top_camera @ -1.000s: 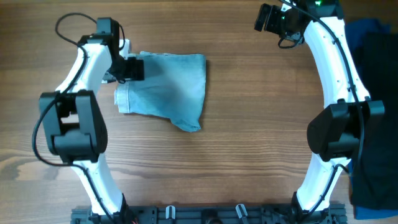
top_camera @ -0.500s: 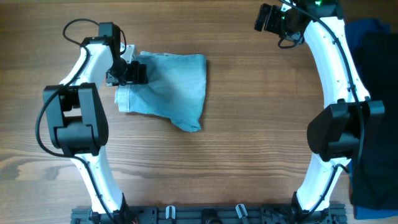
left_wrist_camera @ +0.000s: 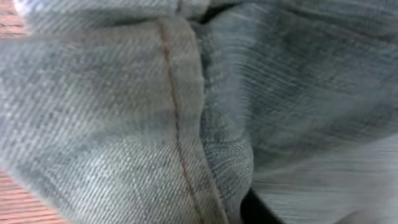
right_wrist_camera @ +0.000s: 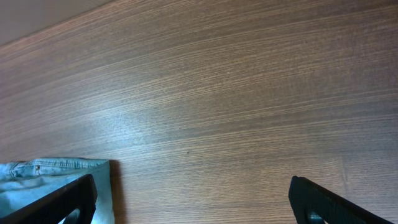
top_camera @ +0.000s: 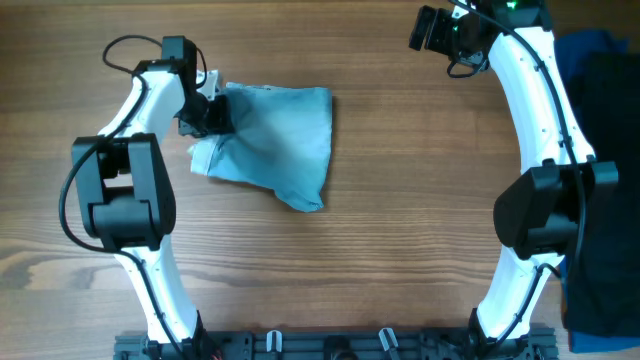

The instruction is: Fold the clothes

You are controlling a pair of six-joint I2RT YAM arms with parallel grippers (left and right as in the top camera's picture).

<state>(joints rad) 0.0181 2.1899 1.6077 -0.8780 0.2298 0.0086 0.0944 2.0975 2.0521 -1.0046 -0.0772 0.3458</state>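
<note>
At the shorts [top_camera: 280,145] edge, left jaws; open table [top_camera: 400,200] alongside.

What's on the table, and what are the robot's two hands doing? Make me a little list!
Table: brown wood
Shorts: light blue denim, on the table's left half
Left gripper: at the shorts' edge, cloth bunched there, jaws hidden
Right gripper: open, over bare wood
Heap: blue and black clothes at the right edge
</note>
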